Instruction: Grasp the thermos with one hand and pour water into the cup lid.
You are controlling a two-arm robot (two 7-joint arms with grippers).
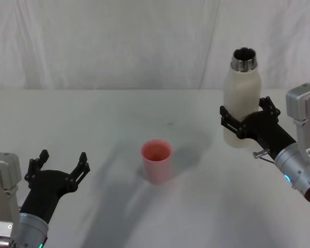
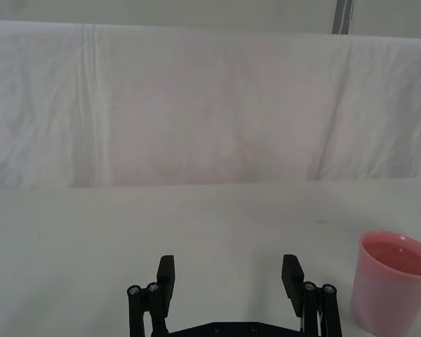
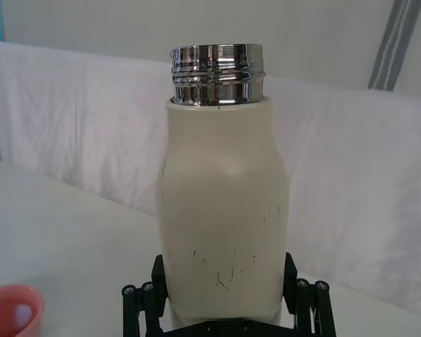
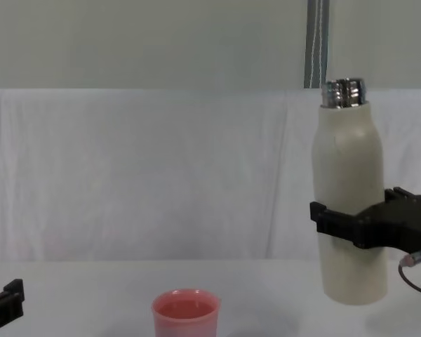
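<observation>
The cup lid (image 1: 156, 160) is taken as the landmark; it stands upright on the white table (image 1: 103, 129), mouth up. Whether any water is in it cannot be told from its pink interior.

The thermos (image 1: 241, 98) is seen upright, well apart from the cup lid on the robot's right and farther back. Its steel neck is uncapped and open at the top. In the chest view its base is held up clear of the table.

The right gripper (image 1: 246, 117) is clenched around the lower half of the thermos body, one finger on each side, as is seen in the right wrist view (image 3: 224, 295).

The left gripper (image 1: 59, 164) is held on the other side of the cup lid, nearer the robot, fingers spread, with nothing between them; it is judged idle.

Progress: the grasp is judged done. No tilt is seen, and the neck is not over the cup lid. Left to do: the thermos is to be carried toward the cup lid, its mouth set above the rim, and then tipped so that water is poured.
</observation>
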